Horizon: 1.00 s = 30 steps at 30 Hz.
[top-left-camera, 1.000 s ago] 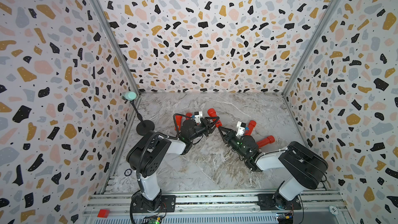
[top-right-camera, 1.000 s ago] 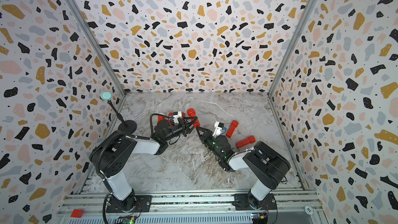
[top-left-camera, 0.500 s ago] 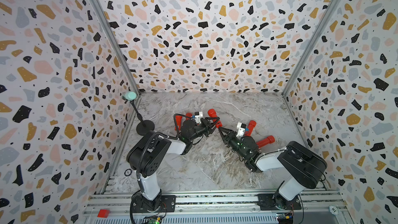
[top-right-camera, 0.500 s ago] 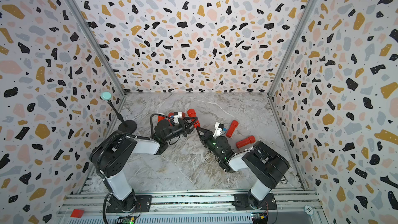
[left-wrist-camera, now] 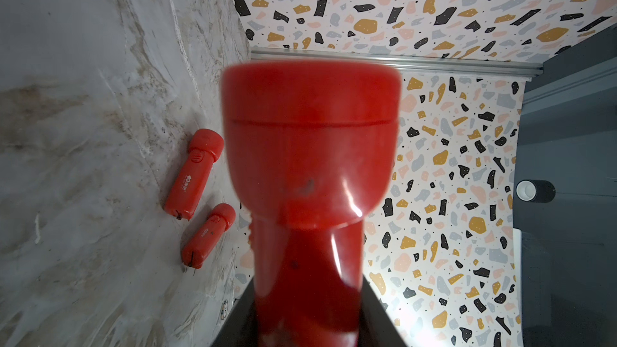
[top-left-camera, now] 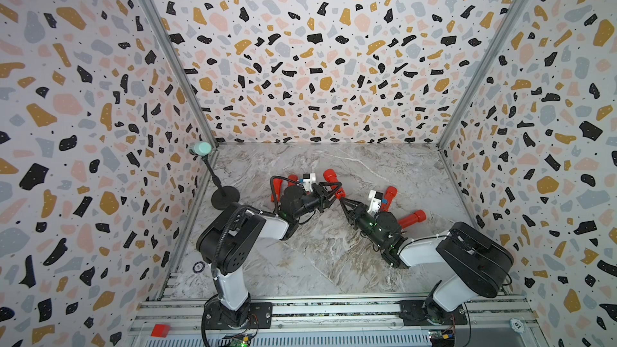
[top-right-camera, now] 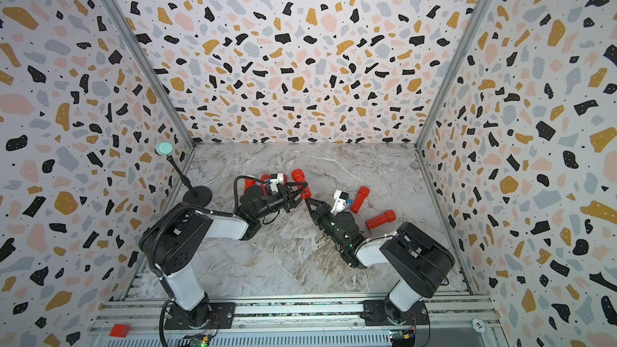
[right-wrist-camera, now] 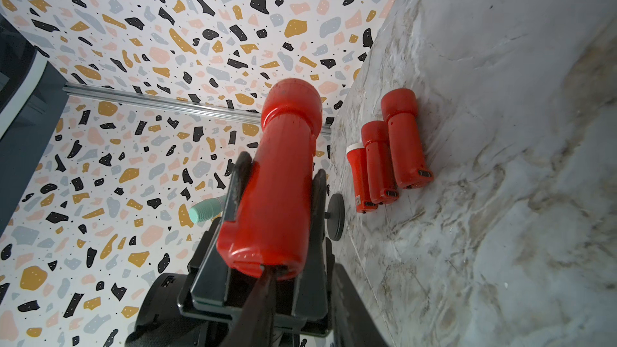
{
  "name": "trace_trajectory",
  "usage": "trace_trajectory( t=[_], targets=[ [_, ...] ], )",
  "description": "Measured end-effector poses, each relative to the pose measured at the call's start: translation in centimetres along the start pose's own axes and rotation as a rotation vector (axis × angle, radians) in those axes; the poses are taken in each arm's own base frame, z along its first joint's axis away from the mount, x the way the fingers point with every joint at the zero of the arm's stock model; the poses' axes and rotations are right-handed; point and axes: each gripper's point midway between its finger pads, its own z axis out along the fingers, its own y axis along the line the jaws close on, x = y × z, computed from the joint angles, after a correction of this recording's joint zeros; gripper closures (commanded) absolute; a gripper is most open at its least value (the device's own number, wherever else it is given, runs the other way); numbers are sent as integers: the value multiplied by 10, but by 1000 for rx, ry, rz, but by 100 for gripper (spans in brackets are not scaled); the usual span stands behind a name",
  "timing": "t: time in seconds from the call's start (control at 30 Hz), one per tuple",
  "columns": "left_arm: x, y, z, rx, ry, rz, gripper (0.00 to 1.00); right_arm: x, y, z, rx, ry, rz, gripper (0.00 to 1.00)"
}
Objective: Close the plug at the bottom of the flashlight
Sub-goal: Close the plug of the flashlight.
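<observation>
**Two Arms Converge on One Flashlight's Plug**

Two robot arms meet above the marble surface point(top-left-camera: 317, 248). The left gripper point(right-wrist-camera: 282, 171) is clamped on the body of a red flashlight point(right-wrist-camera: 277, 215). It holds the flashlight clear of the surface, with the base turned toward the other arm. The right gripper point(top-left-camera: 344, 201) has its tip against that base, where the plug sits. Its jaws are slightly parted, and the plug is too small to read as open or closed. The step in hand appears to be the push that folds the plug shut. The next move likely calls for a short, straight press along the flashlight's length while the left grip resists, then a check of the base. Three spare flashlights point(right-wrist-camera: 379, 161) lie side by side near the left arm, and two more flashlights point(left-wrist-camera: 193, 175) lie near the right.
</observation>
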Motion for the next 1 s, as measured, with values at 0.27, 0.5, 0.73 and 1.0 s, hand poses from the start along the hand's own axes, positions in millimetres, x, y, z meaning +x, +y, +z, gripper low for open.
trace_trajectory(
  t=[0.27,0.5,0.73,1.0],
  targets=[
    [3,-6,0,23,14,12,100,0,5,-3,9,6,-50,61],
    [4,-10,0,37,19,19,100,-3,20,-11,7,8,-121,57],
    [4,-10,0,40,18,22,100,-5,33,-21,13,15,-202,53],
    [3,-9,0,34,18,29,100,-5,23,-32,122,41,-349,42]
  ],
)
